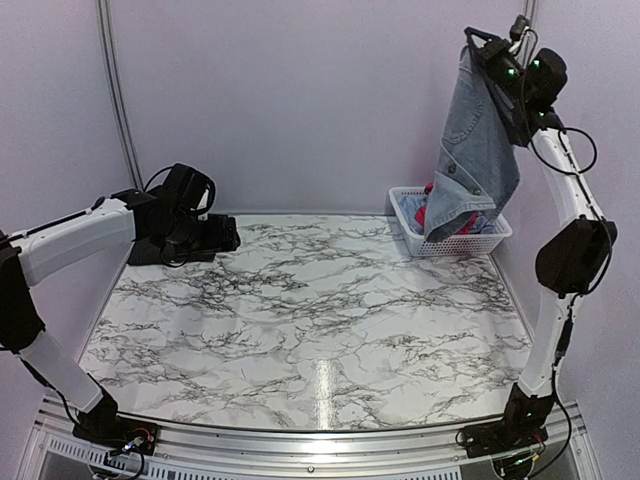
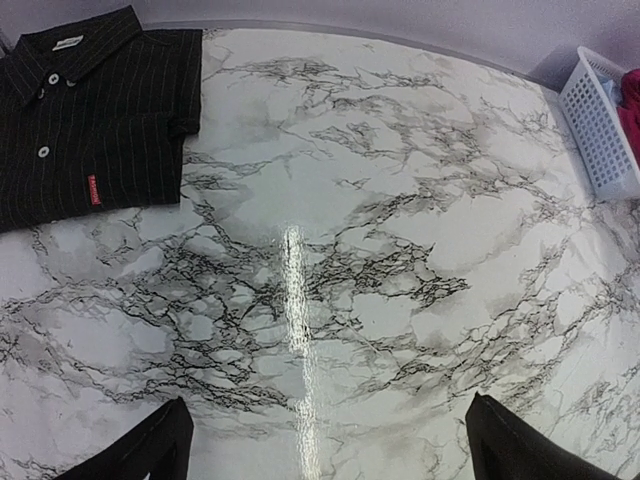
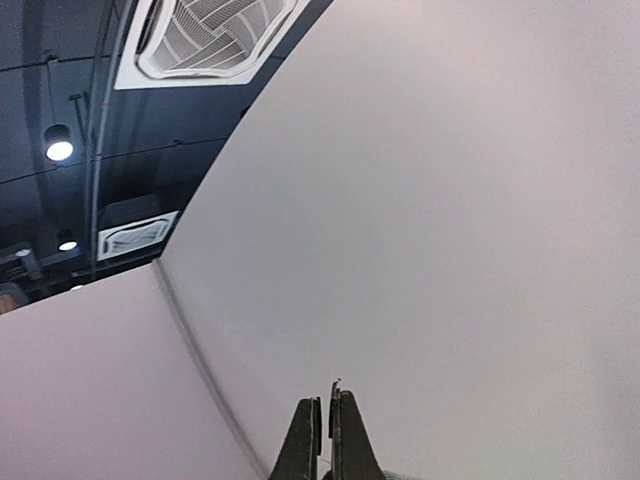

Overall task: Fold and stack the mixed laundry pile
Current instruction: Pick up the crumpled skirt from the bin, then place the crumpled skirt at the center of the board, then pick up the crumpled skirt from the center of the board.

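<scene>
Across the marbled surface (image 1: 300, 330), a folded black pinstriped shirt (image 2: 90, 120) lies flat at the far left, and the left claw (image 2: 325, 450) hovers over bare marble, spread wide and empty. High over the far right corner, a blue denim garment (image 1: 475, 160) hangs from the clenched right claw (image 3: 324, 410). Its lower end reaches the white basket (image 1: 455, 240), which holds a pink-red piece (image 1: 425, 212).
</scene>
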Tool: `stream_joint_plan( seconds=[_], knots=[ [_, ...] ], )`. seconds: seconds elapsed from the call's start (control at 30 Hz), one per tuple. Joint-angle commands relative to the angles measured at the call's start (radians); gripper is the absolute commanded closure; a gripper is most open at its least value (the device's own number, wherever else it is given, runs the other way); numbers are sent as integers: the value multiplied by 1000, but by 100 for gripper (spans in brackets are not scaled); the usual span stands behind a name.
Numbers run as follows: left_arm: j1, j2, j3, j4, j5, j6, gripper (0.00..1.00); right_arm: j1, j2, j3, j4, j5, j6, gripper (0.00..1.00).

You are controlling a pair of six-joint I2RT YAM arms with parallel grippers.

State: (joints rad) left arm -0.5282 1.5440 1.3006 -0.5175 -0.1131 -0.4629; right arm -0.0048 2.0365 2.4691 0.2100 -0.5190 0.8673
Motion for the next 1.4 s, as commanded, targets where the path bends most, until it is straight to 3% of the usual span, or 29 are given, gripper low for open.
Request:
stream_joint_plan(
  seconds=[0.0,0.1,0.2,0.3,0.37,0.4,0.47,0.5,0.57,0.7,0.83,0.97,1.13,1.37],
  knots=[
    [16,-38,18,12,-2,-1,1,158,-81,-10,89,-85,88,100],
    [28,-50,14,17,-11,-9,1,290,-92,-11,73,-129,117,100],
    [43,-76,10,17,-50,-18,1,347,-140,-43,66,-161,174,100],
    [70,-124,2,16,-103,-28,1,306,-271,-200,7,-156,134,100],
    [92,-172,-15,16,-139,-39,1,219,-351,-302,-202,-111,6,100],
    [105,-192,-25,17,-151,-43,1,168,-377,-352,-324,-86,-56,82],
    [127,-223,-46,17,-160,-43,1,110,-394,-477,-533,14,-224,9],
    [134,-233,-56,17,-161,-40,1,99,-384,-521,-627,47,-276,2],
    [140,-245,-75,16,-150,-30,1,92,-368,-632,-722,42,-343,1],
    [142,-254,-120,16,-61,-21,1,95,-453,-933,-585,-79,-324,4],
    [141,-260,-181,33,125,14,1,127,-494,-1043,-604,-136,-429,6],
    [117,-266,-282,77,331,19,1,195,-476,-1095,-693,-165,-582,11],
    [31,-284,-424,144,408,-34,1,267,-398,-1112,-686,-186,-697,19],
    [-80,-264,-595,321,443,-175,3,318,-170,-956,-682,-221,-825,22]
  ],
)
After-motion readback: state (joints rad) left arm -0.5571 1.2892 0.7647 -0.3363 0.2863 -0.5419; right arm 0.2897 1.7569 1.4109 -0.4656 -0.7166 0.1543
